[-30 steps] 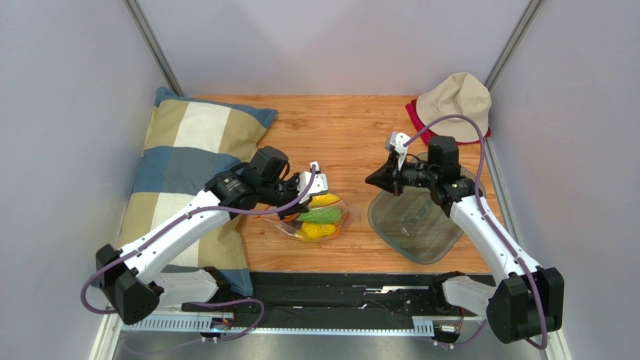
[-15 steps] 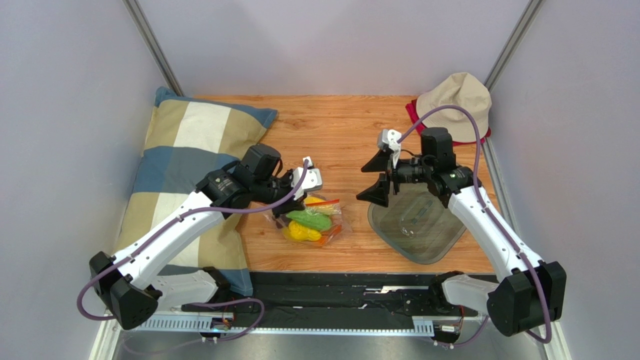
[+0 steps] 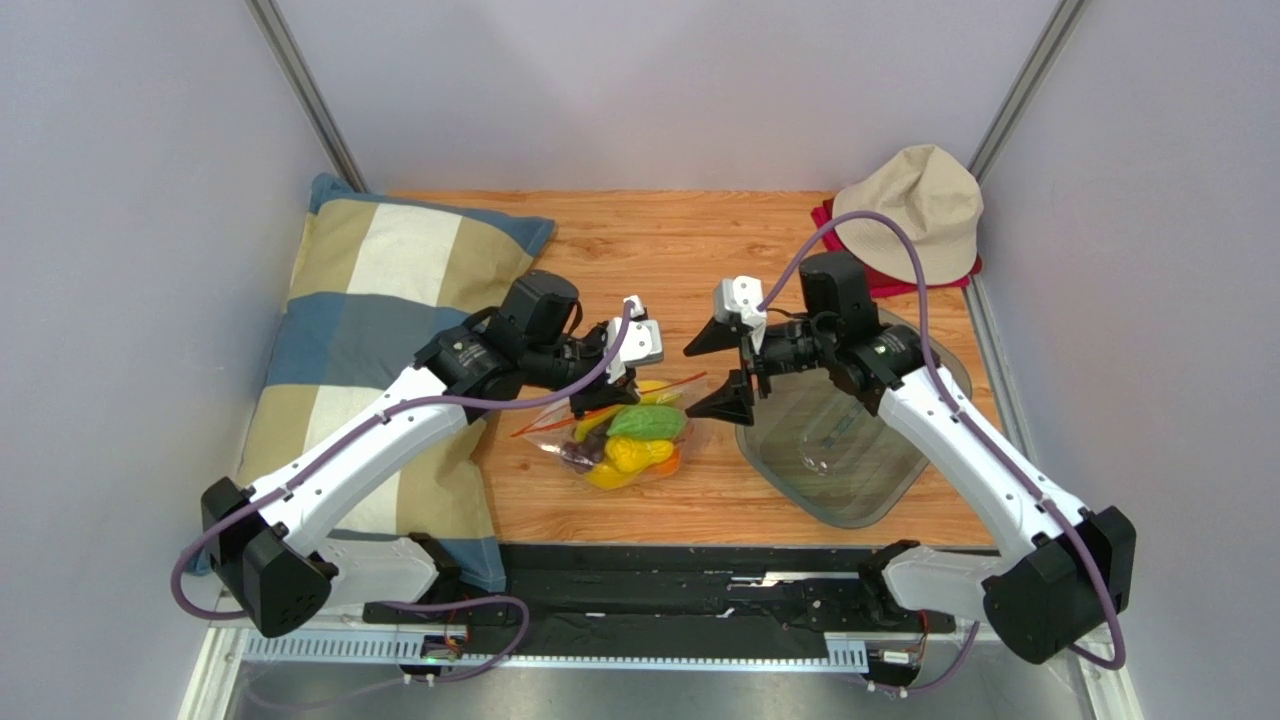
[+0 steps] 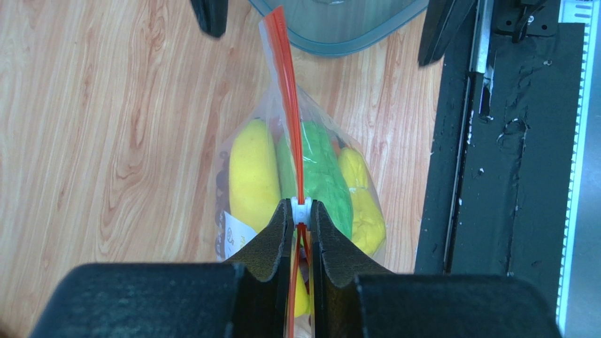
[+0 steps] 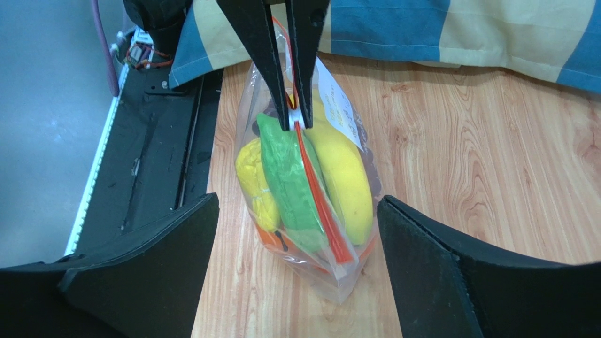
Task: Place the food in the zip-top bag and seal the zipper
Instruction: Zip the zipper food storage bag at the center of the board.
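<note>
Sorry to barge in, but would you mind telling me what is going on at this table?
The toy food, a yellow banana and a green piece among it, is already inside the zip-top bag, which stands on the wooden table. The left claw is shut on the white slider partway along the orange-red zipper, holding the bag's mouth up. The right claw is open, facing one end of the zipper without gripping it.

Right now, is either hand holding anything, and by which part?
Left hand pinches the zipper at its white slider; right hand is open, empty.
</note>
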You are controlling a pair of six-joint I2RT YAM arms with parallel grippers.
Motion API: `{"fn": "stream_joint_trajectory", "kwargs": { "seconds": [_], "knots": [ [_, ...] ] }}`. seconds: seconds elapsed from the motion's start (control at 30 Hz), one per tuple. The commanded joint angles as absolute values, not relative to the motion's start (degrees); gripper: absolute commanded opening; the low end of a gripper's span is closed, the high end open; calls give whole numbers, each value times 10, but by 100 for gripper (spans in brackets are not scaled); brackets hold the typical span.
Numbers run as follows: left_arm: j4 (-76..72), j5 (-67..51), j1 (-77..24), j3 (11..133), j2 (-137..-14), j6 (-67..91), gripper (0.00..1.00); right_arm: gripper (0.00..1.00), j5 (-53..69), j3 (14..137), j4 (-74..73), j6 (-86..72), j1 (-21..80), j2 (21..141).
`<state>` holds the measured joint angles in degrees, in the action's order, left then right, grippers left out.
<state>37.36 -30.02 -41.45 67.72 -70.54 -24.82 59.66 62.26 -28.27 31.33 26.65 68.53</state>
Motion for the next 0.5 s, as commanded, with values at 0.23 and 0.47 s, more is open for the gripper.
{"fn": "stream_joint_trajectory", "kwargs": {
  "seconds": [0.23,0.47],
  "knots": [
    [327,-336,-419,700,-708,-267,2,67,522,653,-280,441,332,752],
    [335,-321,-420,693,-693,-268,2,0,479,665,-268,431,344,772]
  ]
}}
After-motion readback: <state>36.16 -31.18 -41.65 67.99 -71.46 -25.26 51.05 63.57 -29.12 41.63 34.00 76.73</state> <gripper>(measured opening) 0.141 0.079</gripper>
